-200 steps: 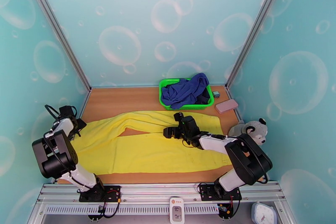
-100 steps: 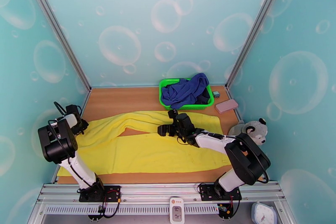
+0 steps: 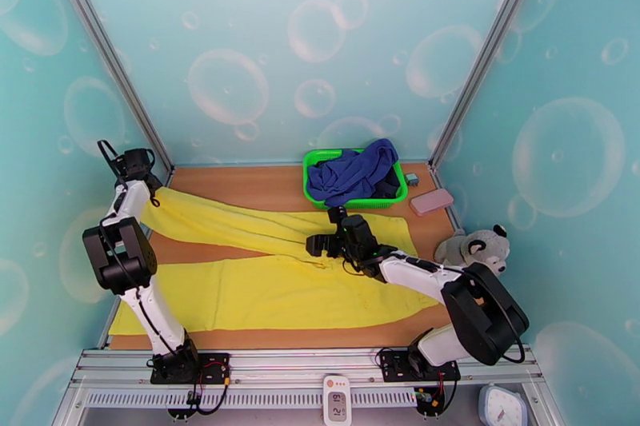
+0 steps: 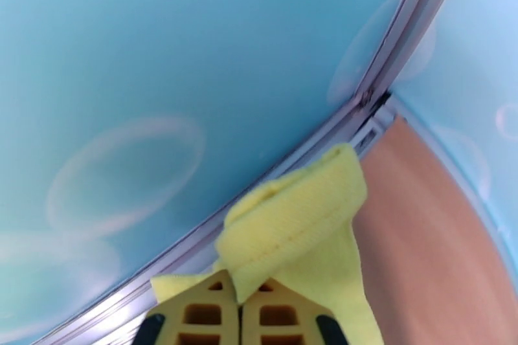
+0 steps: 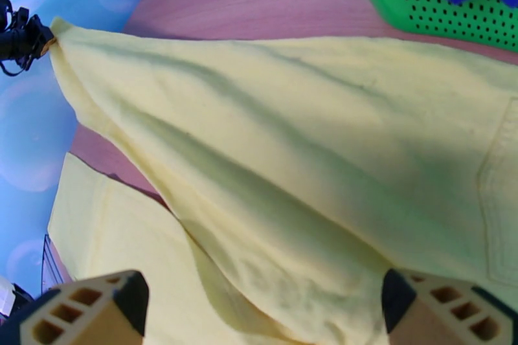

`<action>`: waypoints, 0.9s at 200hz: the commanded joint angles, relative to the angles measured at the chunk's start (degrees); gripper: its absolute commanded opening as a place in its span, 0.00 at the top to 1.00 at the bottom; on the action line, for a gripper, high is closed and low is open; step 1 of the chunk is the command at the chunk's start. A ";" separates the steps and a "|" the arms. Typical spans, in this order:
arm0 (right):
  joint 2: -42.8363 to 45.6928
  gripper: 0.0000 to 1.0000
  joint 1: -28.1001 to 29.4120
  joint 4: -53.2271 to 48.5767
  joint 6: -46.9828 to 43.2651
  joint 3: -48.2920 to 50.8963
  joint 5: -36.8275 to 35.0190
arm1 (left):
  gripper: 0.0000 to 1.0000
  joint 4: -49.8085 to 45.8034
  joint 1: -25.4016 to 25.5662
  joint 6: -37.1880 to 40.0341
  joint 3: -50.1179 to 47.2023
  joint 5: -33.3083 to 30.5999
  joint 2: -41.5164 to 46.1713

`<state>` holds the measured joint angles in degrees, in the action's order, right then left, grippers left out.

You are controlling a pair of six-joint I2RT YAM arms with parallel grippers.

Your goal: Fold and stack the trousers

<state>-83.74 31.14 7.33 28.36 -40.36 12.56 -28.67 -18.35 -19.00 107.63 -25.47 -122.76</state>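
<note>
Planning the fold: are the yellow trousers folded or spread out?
Spread: the trousers lie full-length on the table, legs apart; left gripper pinches the far cuff.

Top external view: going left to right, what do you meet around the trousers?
left gripper, shut on a leg end of the trousers → green basket → pink block → plush toy

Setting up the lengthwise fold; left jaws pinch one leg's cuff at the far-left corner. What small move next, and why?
Probably swing the left gripper toward the near edge, laying its leg over the other. Its jaws are shut on a cuff of the trousers, that leg is taut and splayed from the near leg, and the right gripper is open over the seat.
</note>
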 commanded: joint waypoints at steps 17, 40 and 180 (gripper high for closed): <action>3.53 0.01 0.71 -5.14 1.80 0.37 -5.61 | 0.35 -9.76 1.14 0.72 16.94 -2.07 -14.02; 5.99 0.01 -1.34 -5.93 3.57 2.39 -10.26 | 0.23 -7.48 2.66 2.35 13.48 0.24 -10.32; -13.80 0.01 -23.14 22.62 13.98 9.73 12.51 | 0.22 11.10 12.90 -3.76 -49.91 32.83 25.25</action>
<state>-94.52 10.63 27.68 37.43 -33.08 23.27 -25.98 -5.63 -21.93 59.53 0.25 -97.10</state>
